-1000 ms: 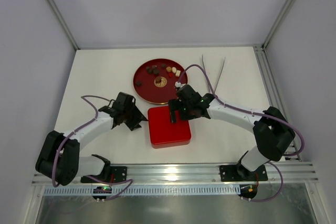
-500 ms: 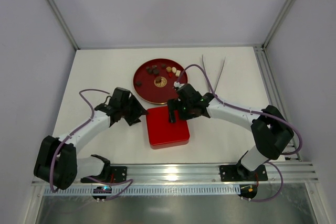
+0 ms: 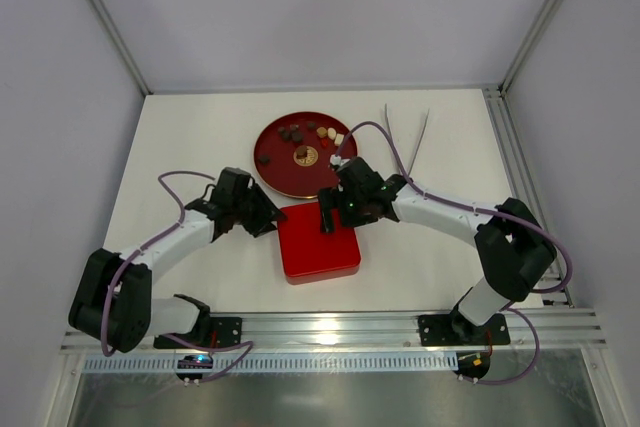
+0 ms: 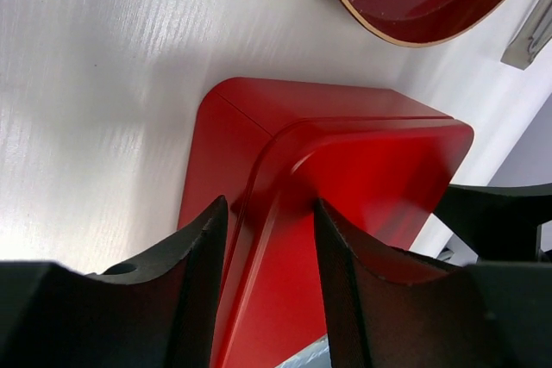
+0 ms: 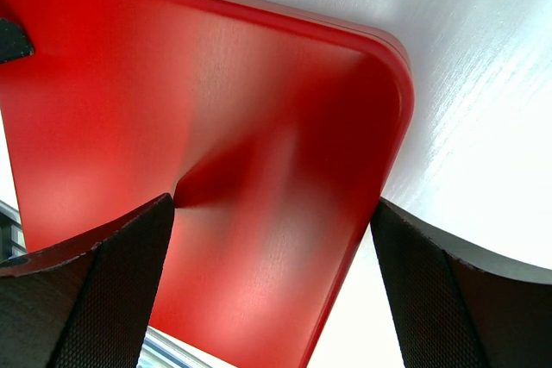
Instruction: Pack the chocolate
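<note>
Where the chocolate (image 3: 300,133) lies: small brown and cream pieces on the round red plate (image 3: 285,177), behind the box.
Red box (image 3: 320,247): lid on, blocking its inside from you.
Left gripper (image 4: 266,213): arm bent inward, straddling the lid's far-left corner; clamped or not, you cannot tell.
Right gripper (image 5: 272,206): spread wide over the lid.
Grey strips (image 3: 408,132): 2, right of the plate.
Gold disc (image 3: 306,155): marking unreadable.

We see the chocolate (image 3: 297,135): small dark brown, mid-brown and cream pieces, loosely clustered at the top view's upper centre.
</note>
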`<state>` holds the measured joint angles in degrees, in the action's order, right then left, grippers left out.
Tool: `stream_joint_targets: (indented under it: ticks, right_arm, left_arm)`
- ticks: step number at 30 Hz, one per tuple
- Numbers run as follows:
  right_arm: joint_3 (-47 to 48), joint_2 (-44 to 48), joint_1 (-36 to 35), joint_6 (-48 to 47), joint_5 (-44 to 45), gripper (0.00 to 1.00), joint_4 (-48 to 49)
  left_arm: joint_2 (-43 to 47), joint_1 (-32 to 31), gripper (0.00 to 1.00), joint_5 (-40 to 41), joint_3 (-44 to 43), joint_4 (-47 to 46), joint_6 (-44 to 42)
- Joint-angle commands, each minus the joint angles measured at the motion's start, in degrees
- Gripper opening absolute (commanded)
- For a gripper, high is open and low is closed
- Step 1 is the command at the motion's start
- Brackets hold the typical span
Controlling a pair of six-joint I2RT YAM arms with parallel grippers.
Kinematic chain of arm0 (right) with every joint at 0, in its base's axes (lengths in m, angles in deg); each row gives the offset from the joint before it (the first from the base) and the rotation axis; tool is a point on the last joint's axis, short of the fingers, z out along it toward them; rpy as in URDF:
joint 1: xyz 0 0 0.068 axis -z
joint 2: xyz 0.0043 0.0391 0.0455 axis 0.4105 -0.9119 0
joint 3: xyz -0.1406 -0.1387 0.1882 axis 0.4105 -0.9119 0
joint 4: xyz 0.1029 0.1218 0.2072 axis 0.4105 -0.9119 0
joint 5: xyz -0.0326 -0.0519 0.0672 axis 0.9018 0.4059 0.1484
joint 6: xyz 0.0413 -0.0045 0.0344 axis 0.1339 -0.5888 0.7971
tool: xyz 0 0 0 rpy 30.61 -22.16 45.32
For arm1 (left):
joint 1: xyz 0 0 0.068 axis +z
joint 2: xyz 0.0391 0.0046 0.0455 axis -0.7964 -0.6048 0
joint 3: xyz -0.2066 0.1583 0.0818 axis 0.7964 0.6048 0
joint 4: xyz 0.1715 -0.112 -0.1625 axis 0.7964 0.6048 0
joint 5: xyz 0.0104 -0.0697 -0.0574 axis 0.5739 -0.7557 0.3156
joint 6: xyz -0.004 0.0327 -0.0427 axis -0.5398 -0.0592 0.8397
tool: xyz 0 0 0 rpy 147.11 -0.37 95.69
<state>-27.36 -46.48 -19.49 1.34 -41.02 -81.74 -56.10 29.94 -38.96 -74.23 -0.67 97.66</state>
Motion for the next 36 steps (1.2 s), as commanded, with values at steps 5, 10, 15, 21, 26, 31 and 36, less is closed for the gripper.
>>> stream_joint_targets:
  ticks: [5,10,15,21,26,31,36]
  right_arm:
    - [-0.4,-1.5,1.2,-1.2,0.2,0.93,-1.8]
    - [-1.7,-1.7,2.6,-1.1,-2.6,0.93,-0.1]
    - [-3.8,0.0,4.9,-0.1,-5.9,0.93,2.9]
    - [-4.3,1.7,7.0,1.0,-8.2,0.93,5.1]
    - [-3.9,1.8,10.1,1.8,-9.6,0.93,6.7]
    - [-3.3,1.8,11.2,2.4,-8.2,0.93,7.9]
    - [-2.8,1.6,11.3,2.6,-3.5,0.92,7.9]
  left_arm:
    - [-2.6,0.3,0.42,5.0,3.9,3.4,0.8]
    - [-6.2,0.3,0.41,5.1,4.1,4.3,0.4]
    - [-7.8,0.7,0.41,4.7,4.4,4.8,-0.2]
    - [-7.6,0.7,0.4,5.0,3.2,6.3,-1.3]
    - [-8.0,0.7,0.41,4.8,2.7,7.2,-2.1]
    - [-9.0,0.7,0.41,3.8,2.4,7.4,-2.7]
    - [-9.5,0.7,0.41,3.7,1.9,8.0,-3.4]
